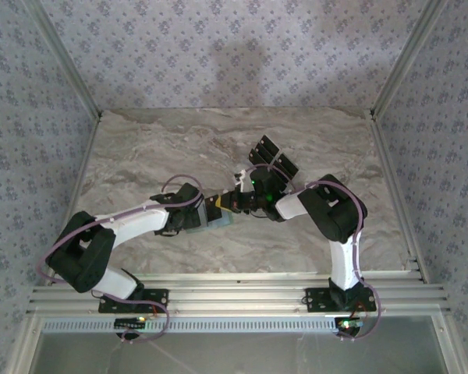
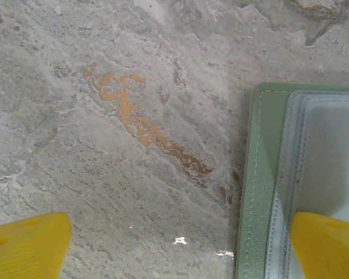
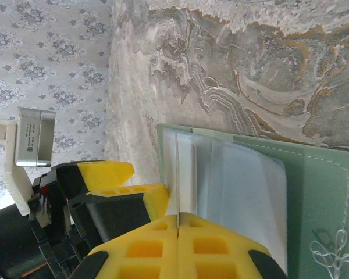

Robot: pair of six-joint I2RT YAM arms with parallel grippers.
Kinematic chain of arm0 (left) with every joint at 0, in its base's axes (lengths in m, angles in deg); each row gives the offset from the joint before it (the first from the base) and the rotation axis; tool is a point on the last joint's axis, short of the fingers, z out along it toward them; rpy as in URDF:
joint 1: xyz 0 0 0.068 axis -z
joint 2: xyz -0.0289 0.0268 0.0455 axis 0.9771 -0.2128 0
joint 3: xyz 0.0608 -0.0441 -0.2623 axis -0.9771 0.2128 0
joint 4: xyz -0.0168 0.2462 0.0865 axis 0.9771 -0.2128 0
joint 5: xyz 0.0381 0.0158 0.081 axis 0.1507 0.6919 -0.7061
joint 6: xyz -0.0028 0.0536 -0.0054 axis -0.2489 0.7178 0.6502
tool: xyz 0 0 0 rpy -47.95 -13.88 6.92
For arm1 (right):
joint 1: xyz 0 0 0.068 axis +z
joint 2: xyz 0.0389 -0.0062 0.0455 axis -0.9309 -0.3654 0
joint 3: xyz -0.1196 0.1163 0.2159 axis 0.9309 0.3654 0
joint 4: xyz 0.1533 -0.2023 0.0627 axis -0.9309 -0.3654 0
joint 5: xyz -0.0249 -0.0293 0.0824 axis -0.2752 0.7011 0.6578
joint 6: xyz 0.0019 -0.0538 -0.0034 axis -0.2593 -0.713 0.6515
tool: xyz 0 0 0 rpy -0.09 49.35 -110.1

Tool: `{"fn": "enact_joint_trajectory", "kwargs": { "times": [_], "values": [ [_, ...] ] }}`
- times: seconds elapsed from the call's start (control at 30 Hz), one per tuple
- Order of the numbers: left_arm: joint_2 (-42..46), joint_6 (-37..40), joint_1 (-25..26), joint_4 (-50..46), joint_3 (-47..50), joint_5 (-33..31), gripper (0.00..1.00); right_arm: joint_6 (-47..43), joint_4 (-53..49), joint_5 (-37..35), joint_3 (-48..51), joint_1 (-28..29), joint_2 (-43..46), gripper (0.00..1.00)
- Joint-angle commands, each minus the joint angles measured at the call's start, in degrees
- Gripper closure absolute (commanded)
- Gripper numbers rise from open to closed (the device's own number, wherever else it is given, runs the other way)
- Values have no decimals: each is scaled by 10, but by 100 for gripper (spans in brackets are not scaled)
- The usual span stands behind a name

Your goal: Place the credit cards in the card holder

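L gripper [image 2: 177,247] wide open and low over the table [image 2: 104,174]. One yellow finger [image 2: 326,247] is over the grey inside of the card holder [image 2: 259,174], the other out over bare marble; pressing or just above, can't tell. Holder lies opened flat mid-table, betw. the two arms, clear pockets showing. R gripper [image 3: 178,244] is clamped shut on a thin credit card [image 3: 178,174], seen edge-on, far edge at the pocket area; in the slot or only against it, can't tell. Risk now: card meets the pocket lip instead of the mouth and buckles or slips in the pads, since it's a thin pinch. A push could also shove the holder across the smooth top if L finger isn't bearing on it. Both wrists are v. close, so a careless swing by either could knock yellow on yellow. Room: plenty of bare table to the left and toward the back wall. Two dark flat pieces [image 1: 273,158] sit just behind R wrist, so backing off that way looks tight. Holder is well clear of the table edges.
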Motion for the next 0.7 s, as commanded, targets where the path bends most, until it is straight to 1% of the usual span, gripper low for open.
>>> {"fn": "enact_joint_trajectory", "kwargs": {
  "times": [0.0,0.67],
  "values": [
    [-6,-2,3,-44,16,-9,3,-3,-5,7,-7,4,4,100],
    [-6,-4,3,-45,17,-10,3,-4,16,2,-14,6,-43,100]
  ]
}}
